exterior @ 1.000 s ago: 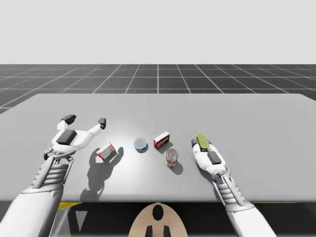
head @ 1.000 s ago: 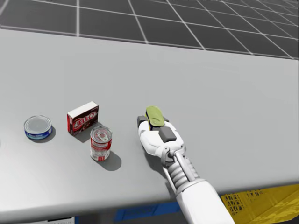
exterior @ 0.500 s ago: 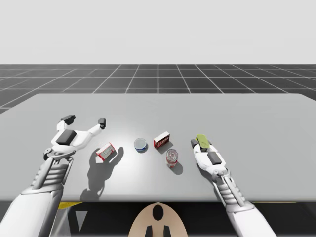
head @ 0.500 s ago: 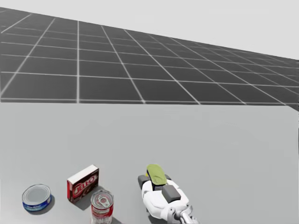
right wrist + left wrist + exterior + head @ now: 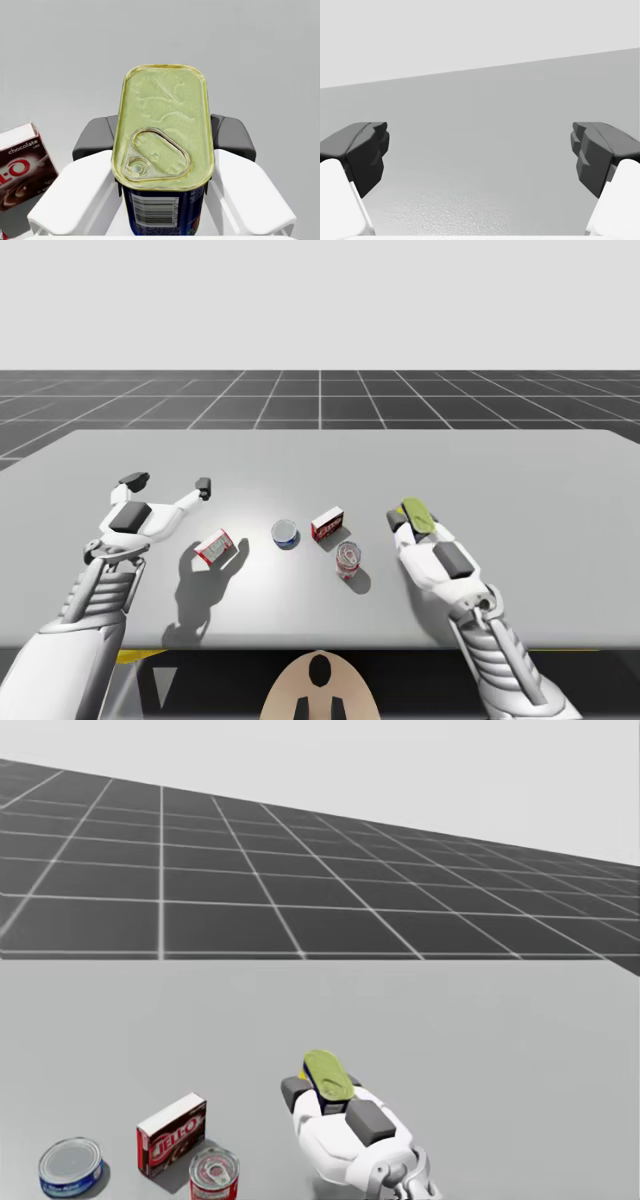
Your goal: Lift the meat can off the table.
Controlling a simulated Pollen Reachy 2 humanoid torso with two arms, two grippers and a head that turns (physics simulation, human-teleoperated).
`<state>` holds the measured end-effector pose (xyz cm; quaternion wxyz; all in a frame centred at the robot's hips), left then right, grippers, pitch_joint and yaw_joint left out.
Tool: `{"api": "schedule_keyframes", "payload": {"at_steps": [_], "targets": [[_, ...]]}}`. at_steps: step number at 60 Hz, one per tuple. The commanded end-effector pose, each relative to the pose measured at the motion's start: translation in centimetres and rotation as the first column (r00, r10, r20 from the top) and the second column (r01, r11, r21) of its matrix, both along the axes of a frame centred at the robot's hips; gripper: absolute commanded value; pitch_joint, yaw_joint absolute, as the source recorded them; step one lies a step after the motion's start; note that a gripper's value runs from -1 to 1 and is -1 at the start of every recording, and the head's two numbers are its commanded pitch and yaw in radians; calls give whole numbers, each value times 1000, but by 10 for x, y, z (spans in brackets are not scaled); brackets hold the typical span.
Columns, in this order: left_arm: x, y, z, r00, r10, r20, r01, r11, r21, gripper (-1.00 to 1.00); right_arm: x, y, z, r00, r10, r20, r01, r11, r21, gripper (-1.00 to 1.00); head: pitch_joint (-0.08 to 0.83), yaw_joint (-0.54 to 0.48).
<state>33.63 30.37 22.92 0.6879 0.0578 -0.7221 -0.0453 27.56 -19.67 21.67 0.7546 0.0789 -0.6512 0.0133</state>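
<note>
Right gripper (image 5: 164, 137) grips the meat can (image 5: 162, 110) from both sides. Left gripper (image 5: 480, 155) gapes wide, with bare table (image 5: 480, 110) between its fingers.

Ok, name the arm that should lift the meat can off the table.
Right. My right gripper is shut on the blue rectangular metal can with the yellow-green lid. My left gripper is open over bare table, well away from it.

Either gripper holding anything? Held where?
Right gripper is shut on the meat can, fingers on its two long sides. Left gripper open, empty.
</note>
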Motion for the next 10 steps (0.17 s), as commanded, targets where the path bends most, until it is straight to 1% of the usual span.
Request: {"api": "schedule_keyframes", "payload": {"at_steps": [1, 3, 5, 7, 9, 10], "targets": [[0, 1, 0, 1000, 3, 1, -3, 1000, -1, -1000, -9, 9, 75, 981, 27, 193, -32, 999, 22, 1000, 299, -331], [0, 1, 0, 1000, 4, 1, -4, 1000, -1, -1000, -14, 9, 93, 972, 30, 233, -35, 999, 18, 1000, 296, -330], [0, 1, 0, 1000, 4, 1, -4, 1000, -1, -1000, -17, 8, 102, 966, 31, 256, -35, 999, 12, 1000, 295, -330], [1, 1, 0, 1000, 5, 0, -5, 1000, 0, -1000, -22, 8, 120, 953, 34, 300, -35, 999, -2, 1000, 293, -331], [1, 1, 0, 1000, 6, -1, -6, 1000, 1, -1000, -24, 8, 129, 946, 38, 322, -37, 999, -9, 1000, 293, -331], [1, 1, -1, 1000, 8, -3, -8, 1000, 2, -1000, -28, 7, 141, 934, 39, 355, -34, 999, -18, 1000, 292, -331]]}}
